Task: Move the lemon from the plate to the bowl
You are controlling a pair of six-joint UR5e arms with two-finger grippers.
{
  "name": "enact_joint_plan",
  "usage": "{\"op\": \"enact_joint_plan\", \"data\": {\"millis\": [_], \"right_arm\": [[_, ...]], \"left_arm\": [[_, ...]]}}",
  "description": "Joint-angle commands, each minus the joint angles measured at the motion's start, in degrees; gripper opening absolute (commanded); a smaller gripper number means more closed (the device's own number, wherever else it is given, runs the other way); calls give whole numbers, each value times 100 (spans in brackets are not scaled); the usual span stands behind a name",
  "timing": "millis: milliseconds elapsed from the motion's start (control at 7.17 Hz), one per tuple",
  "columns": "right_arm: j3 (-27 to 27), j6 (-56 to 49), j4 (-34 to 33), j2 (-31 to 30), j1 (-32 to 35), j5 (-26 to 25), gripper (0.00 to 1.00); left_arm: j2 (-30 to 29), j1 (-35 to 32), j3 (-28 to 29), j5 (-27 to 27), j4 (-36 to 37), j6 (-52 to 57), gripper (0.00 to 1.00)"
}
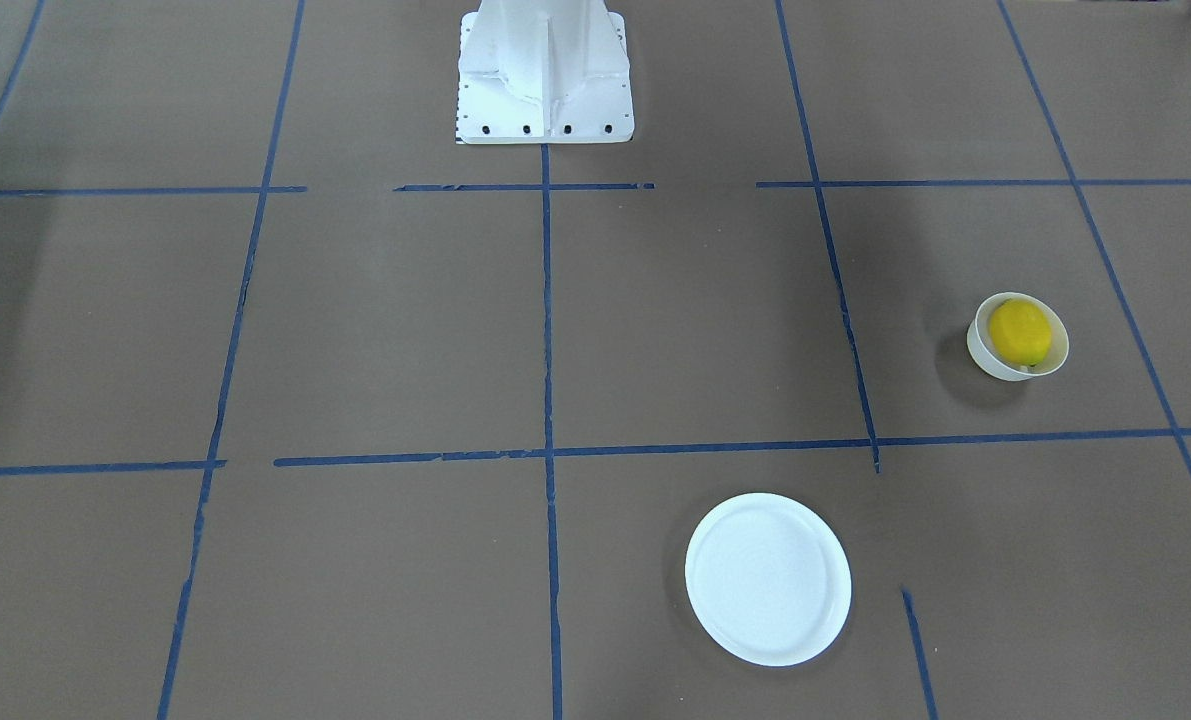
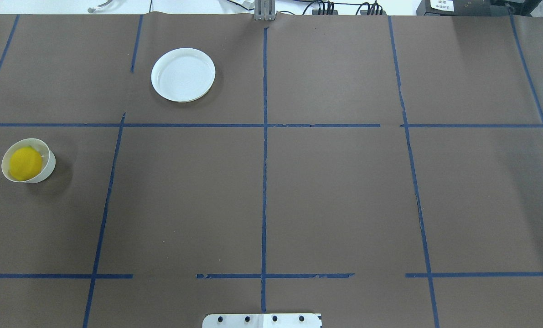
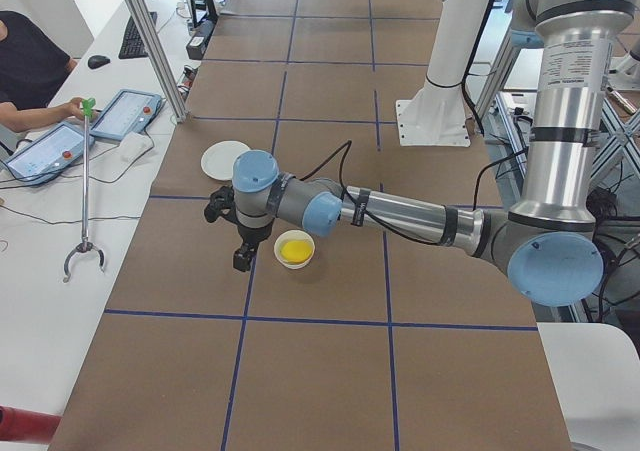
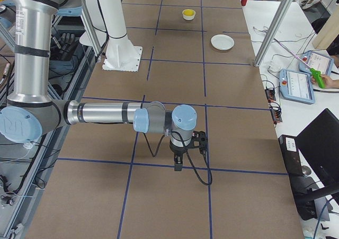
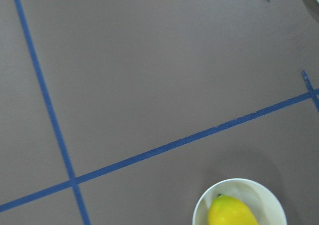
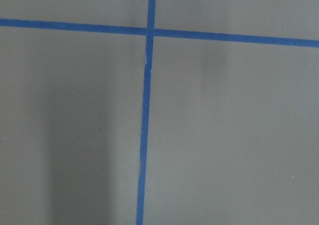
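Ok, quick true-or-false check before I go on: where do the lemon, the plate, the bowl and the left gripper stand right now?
1. The lemon lies inside the bowl. True.
2. A second lemon sits on the plate. False: the plate is bare.
3. The bowl touches the plate. False: they stand apart, with a blue tape line between them.
4. The bowl is on the robot's left half of the table. True.
5. The left gripper is clamped on the lemon. False: it hangs beside the bowl, off the lemon.
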Motion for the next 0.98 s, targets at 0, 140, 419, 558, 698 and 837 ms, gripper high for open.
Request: {"op": "enact_joint_plan", "data": {"millis": [0, 140, 419, 558, 698, 837], "right_arm": [[0, 0, 0, 0, 0, -9, 100], [0, 0, 0, 0, 0, 0, 100], [0, 0, 0, 0, 0, 0, 100], [0, 0, 0, 0, 0, 0, 100], [0, 0, 0, 0, 0, 0, 100], [0, 0, 0, 0, 0, 0, 100]], "left_arm": [[243, -479, 326, 5, 597, 941, 100], [279, -533, 607, -30, 729, 968, 100], [499, -542, 584, -39, 801, 959, 100], [438, -560, 531, -31, 1175, 976, 100], [385, -595, 505, -30, 1318, 977, 100], [394, -604, 504, -30, 1319, 977, 100]]}}
